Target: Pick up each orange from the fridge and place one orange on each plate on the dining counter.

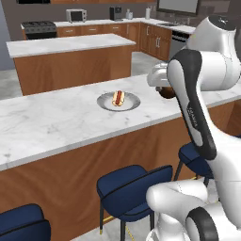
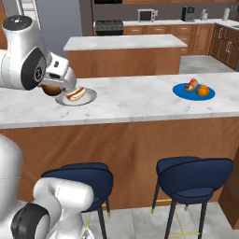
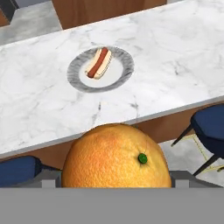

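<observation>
An orange (image 3: 116, 155) is clamped in the gripper (image 3: 116, 181) at 6 o'clock in the hand view. Beyond, on the marbled dining counter (image 3: 175, 65), a grey plate (image 3: 100, 69) bearing a hot dog (image 3: 98, 62) is seen at 12 o'clock. Blue stools (image 2: 193, 173) are tucked below. On the blue plate (image 2: 193, 91), another orange (image 2: 202, 90) is seen.

The white arm rises from the base, bends at its dark-jointed elbow and reaches forward, wrist turned down short of the near edge of the tabletop (image 2: 140, 100). The tool (image 2: 53, 88) hangs at the wrist, its jaws spread wide and closed around an orange (image 3: 116, 156), which sits between them in the hand view, well above the tabletop's height and short of its near edge.
</observation>
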